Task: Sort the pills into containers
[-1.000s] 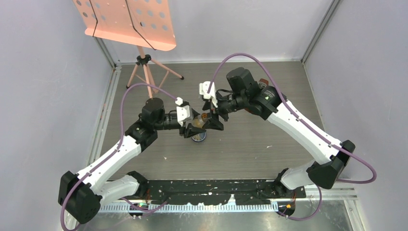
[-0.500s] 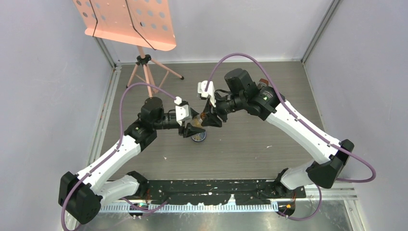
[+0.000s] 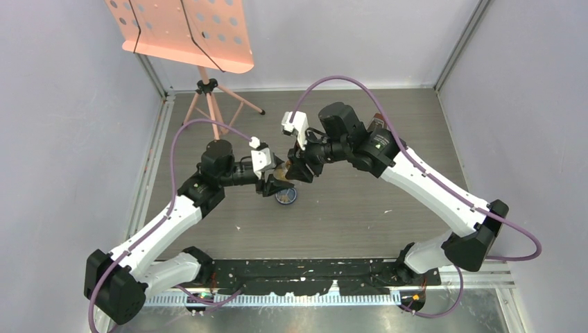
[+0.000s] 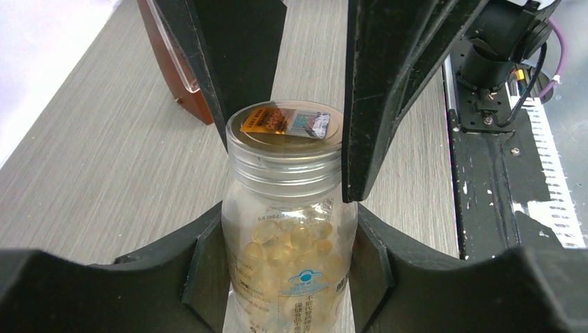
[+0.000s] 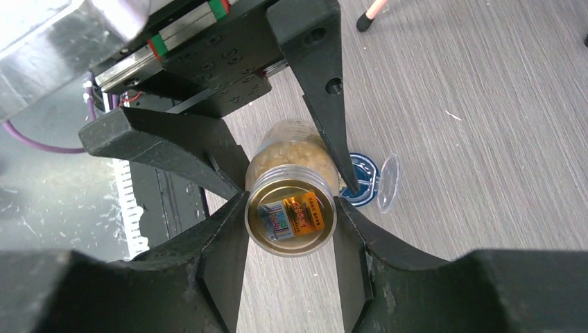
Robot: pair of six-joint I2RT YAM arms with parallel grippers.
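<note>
The bottle (image 4: pixel 288 236) is a small clear-amber cylinder, and the yellowish pills (image 4: pixel 298 239) show through its wall. It is held in the air above the table. My left gripper (image 4: pixel 288 243) is shut on its body. My right gripper (image 5: pixel 291 229) is shut on its orange-and-white top (image 5: pixel 291 215), one finger pressed to each side. From above, the bottle (image 3: pixel 283 170) sits where my left gripper (image 3: pixel 274 179) and right gripper (image 3: pixel 295 170) meet. The shallow dark-blue dish (image 5: pixel 364 177) lies on the table just beyond, partly hidden by a left finger (image 5: pixel 326 83).
A clear round lid (image 5: pixel 388 182) lies beside the blue dish. A brown metronome (image 4: pixel 173 62) stands farther back, behind the right arm. At the back left is a pink music stand (image 3: pixel 208 90) on tripod legs. Grey walls close in the wooden table (image 3: pixel 360 208).
My right gripper has closed on the bottle's top. The left gripper has kept its hold and shifted slightly left with the bottle.
</note>
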